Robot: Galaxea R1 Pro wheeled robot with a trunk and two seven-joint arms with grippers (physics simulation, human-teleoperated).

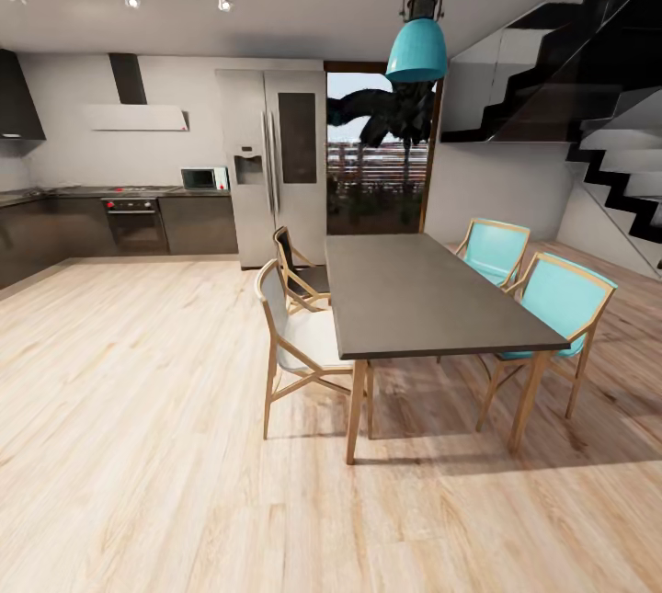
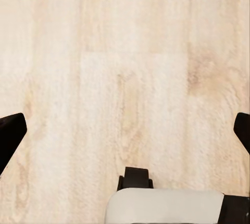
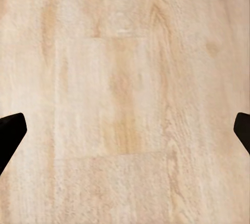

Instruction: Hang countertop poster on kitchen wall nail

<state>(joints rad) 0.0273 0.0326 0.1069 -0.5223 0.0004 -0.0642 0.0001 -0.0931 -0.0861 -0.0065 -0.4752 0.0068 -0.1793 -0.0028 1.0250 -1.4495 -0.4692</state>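
Note:
The kitchen countertop (image 1: 83, 192) runs along the far left wall in the head view, a dark-grey slab over dark glossy cabinet fronts, with a small microwave (image 1: 204, 177) on it. The poster is out of view. In the left wrist view my left gripper (image 2: 125, 133) hangs open over bare wood floor, its dark fingertips (image 2: 10, 133) at the two side edges. My right gripper (image 3: 125, 130) is likewise open above the floor, its fingertips (image 3: 10, 130) far apart with nothing between them.
A dark grey dining table (image 1: 418, 294) with wooden legs stands ahead on the right, with a white chair and a black chair on its left side and two turquoise chairs (image 1: 552, 303) on its right. A steel fridge (image 1: 274, 165), an oven (image 1: 135, 223), a hanging turquoise lamp (image 1: 416, 46) and a black staircase (image 1: 588, 78) lie beyond. Wood floor (image 1: 119, 409) stretches toward the kitchen.

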